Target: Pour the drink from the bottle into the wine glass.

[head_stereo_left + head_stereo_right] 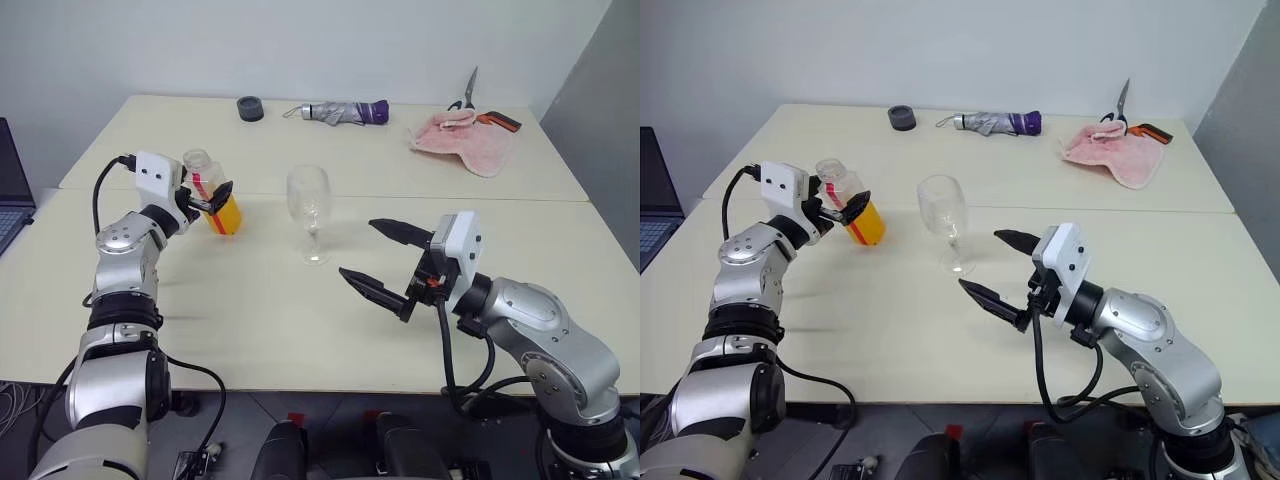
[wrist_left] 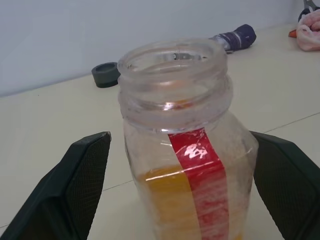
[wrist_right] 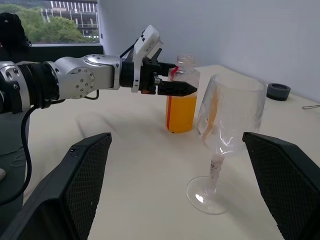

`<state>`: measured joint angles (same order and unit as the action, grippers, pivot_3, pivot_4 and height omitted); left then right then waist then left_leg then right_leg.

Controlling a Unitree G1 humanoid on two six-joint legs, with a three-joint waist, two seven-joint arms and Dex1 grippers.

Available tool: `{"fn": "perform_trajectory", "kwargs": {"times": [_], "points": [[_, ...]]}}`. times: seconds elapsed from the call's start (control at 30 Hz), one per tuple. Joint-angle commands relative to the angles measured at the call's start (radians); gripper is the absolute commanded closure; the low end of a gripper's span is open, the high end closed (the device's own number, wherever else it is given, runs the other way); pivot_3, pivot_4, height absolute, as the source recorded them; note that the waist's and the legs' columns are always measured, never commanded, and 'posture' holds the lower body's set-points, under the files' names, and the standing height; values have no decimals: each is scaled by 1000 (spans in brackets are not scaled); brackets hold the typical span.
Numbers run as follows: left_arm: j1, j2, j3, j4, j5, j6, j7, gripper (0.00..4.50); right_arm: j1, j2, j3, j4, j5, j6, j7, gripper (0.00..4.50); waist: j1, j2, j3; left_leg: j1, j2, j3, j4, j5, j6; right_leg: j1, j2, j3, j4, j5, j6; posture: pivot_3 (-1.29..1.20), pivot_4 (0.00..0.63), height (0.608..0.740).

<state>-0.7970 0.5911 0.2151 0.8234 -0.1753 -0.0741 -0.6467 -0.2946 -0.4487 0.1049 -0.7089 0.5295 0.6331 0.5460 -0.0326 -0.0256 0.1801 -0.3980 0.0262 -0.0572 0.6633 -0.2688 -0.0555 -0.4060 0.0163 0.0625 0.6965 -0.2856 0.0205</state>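
Both arms: silver-grey rounded metal shells, black bands at joints. White boxy camera housing on each wrist. Left gripper and right gripper: two black tapered fingers each, inner faces fine mesh-textured. Black cables loop along forearms and hang below elbows. Small red-orange detail at right wrist.

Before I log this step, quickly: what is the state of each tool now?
Left tool: open, one finger on each side of the bottle.
Right tool: open, holding nothing.
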Motion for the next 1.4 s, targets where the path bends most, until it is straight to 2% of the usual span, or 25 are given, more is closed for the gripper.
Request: {"fn": "perform_trajectory", "kwargs": {"times": [0.03,0.1,0.27,0.33,0.63,1.07,1.2,1.4], "points": [[-27,2,-3,-9,3,-23,-1,410,4,1,-2,-19,2,-34,9,0,0,0,0,0,0,0,0,0,0,0,0,0,0,0,0,0,150,740],[-30,1,-5,-5,1,-23,1,870,4,0,0,-15,2,-37,11,0,0,0,0,0,0,0,0,0,0,0,0,0,0,0,0,0,150,740],[-33,-1,-6,-5,-2,-23,2,2466,7,2,4,-9,0,-47,15,0,0,0,0,0,0,0,0,0,0,0,0,0,0,0,0,0,150,740],[-33,-1,-5,-4,-4,-21,0,2747,8,3,7,-8,-3,-52,15,0,0,0,0,0,0,0,0,0,0,0,0,0,0,0,0,0,150,740],[-15,-11,-2,-78,-21,9,1,2808,14,5,9,-6,-12,-66,8,0,0,0,0,0,0,0,0,0,0,0,0,0,0,0,0,0,150,740],[48,-78,-58,-508,-79,235,-35,2811,-2,28,-22,-18,-14,-71,-32,0,1,0,0,-1,1,-1,1,0,0,0,-1,0,1,0,0,0,150,740],[-1,-68,-106,-532,-38,198,-51,2811,-25,39,-3,-5,-29,-54,-52,0,0,0,0,0,0,0,1,0,0,0,0,0,0,0,0,0,150,740],[-51,-32,-164,-473,53,39,-72,2811,-69,68,14,38,-53,-43,-82,0,-1,0,0,0,0,0,1,0,0,0,0,1,0,0,0,0,150,740]]}}
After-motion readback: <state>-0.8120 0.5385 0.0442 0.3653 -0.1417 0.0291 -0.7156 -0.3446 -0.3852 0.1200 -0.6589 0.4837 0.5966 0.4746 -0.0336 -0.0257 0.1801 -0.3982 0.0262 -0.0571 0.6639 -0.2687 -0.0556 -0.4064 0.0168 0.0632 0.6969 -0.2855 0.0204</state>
